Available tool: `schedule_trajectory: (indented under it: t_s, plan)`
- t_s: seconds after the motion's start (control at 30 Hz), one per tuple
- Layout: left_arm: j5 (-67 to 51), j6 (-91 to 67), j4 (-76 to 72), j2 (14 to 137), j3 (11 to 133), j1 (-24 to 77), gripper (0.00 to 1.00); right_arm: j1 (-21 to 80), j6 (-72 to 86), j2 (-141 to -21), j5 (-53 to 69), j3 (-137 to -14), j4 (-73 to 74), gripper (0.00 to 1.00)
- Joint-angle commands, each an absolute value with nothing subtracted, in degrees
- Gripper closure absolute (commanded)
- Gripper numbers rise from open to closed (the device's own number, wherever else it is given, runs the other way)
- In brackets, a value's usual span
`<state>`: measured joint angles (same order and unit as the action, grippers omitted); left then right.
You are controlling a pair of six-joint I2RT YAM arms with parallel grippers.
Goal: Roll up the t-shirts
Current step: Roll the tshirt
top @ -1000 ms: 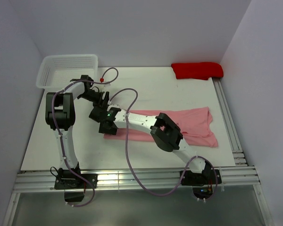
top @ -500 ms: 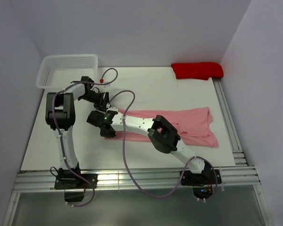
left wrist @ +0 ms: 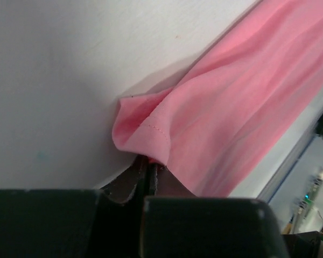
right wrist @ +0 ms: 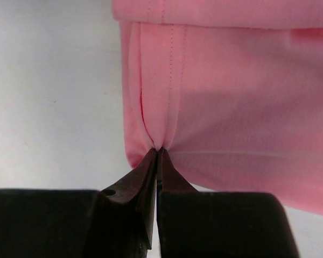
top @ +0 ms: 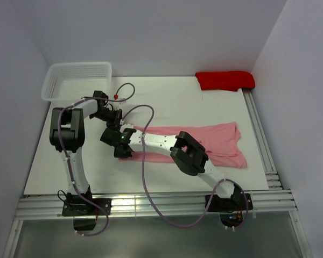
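White desk [top: 177, 102] carries your pink t-shirt [top: 220, 142]; at its end nearest the basket [top: 54, 80], your left hand [left wrist: 148, 164] and right hand [right wrist: 157, 153] each clamp the hem.

A white table [top: 177, 105] fills a shallow booth, closed on three sides by plain pale walls: the back wall [top: 161, 32] runs straight across, while the left wall [top: 11, 118] and the right wall [top: 307, 118] slant in toward it. Silver aluminium rails [top: 167, 207] run along the table's near edge, and a side rail [top: 260, 134] lines its right edge. The light is soft and even, with one bright glare [top: 121, 202] on the near rails. Below them lies a dull grey surface [top: 151, 236].
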<state>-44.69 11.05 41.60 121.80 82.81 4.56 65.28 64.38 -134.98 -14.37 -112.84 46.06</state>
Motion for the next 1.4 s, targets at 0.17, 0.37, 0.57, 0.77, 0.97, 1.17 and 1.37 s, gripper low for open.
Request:
schedule_trajectory:
  t_s: [0.17,0.37,0.57,0.77,0.97,1.17,1.37]
  plan:
    - [-29.45,8.53,38.50,111.54,77.70,3.87,1.00,68.20,62.14,-129.29,-6.07,-103.28,32.01,0.97]
    - [-24.00,8.35,37.97,109.95,76.20,3.52,1.00,68.38,63.46,-126.57,-3.61,-97.49,25.42,0.98]
    - [-23.82,7.82,38.58,109.69,76.38,3.60,0.98,68.12,64.77,-124.63,-3.87,-95.19,23.56,0.98]
    - [-22.41,7.39,38.85,109.51,76.73,4.30,0.94,67.06,66.44,-122.35,-2.02,-91.33,18.13,0.98]
    - [-20.66,6.42,39.73,108.63,77.96,5.71,0.80,65.83,67.67,-119.27,-1.41,-87.37,13.98,0.98]
    - [-19.51,5.45,39.99,108.46,78.83,7.64,0.78,64.25,69.34,-117.33,1.04,-82.80,7.66,0.98]
    - [-19.51,4.66,41.22,107.93,80.85,8.70,0.64,63.55,71.63,-115.23,1.05,-77.53,1.78,1.00]
